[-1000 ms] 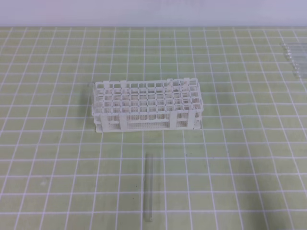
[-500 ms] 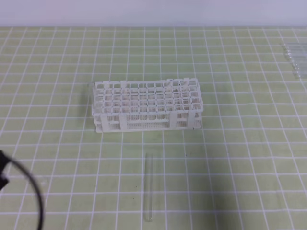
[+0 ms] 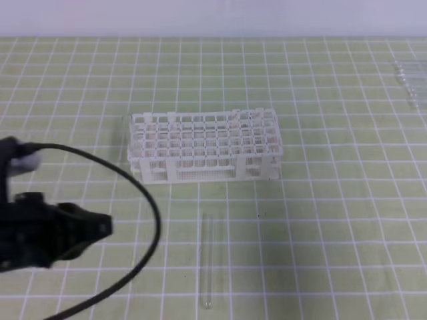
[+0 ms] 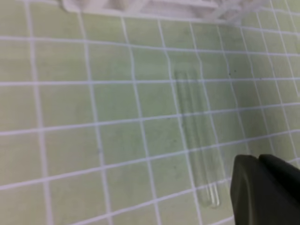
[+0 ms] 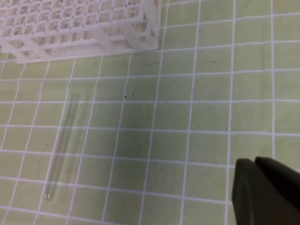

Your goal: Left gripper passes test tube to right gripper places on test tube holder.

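From my remote station, I see the left gripper [image 3: 100, 227] above the green gridded worktop [image 3: 333, 200], its black fingers [image 4: 262, 187] pressed together with nothing between them. A black cable [image 3: 133, 193] loops from its housing across the mat. The test tube [image 3: 207, 260] lies flat on the worktop, well apart from those fingers and off to their right in the high view, untouched. In the left wrist view the tube's rounded end [image 4: 209, 201] sits just beside the fingertips, to their left, without contact.

The test tube holder [image 3: 203, 147], a white lattice rack, stands beyond the tube, farther from both sets of fingers; the tube's open rim points toward it, with a gap of bare mat between the two.

The right gripper [image 5: 267, 192] shows only in its own wrist view, as dark fingers closed on nothing. From there the tube lies well to the left of the fingers, and the holder farther off at upper left.

More clear tubes [image 3: 408, 77] lie at the worktop's far right edge, blurred.
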Robot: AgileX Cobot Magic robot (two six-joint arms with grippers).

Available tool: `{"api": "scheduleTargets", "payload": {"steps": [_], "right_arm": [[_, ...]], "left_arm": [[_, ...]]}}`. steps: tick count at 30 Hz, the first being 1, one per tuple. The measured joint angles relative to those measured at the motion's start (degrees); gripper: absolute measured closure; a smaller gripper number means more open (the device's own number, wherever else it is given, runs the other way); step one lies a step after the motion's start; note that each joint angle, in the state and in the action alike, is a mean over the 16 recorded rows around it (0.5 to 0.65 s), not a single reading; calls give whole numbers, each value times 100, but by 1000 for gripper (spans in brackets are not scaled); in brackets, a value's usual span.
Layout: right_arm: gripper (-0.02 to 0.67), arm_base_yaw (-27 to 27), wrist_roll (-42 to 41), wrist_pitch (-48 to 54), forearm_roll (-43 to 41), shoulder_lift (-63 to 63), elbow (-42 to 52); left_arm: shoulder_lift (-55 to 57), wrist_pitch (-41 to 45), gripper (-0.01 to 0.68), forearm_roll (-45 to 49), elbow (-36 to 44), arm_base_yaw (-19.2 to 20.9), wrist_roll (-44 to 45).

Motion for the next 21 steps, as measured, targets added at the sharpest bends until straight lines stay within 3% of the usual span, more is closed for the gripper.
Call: {"api": "scheduleTargets", "payload": {"steps": [10, 21], "right_arm": [[665, 0, -229, 64, 53, 77, -3], [665, 9, -272, 154, -5, 80, 5]], "left_arm": [[1557, -672, 674, 345, -635, -1729, -938], [3182, 148, 674, 1881, -2060, -2748, -2642]]}}
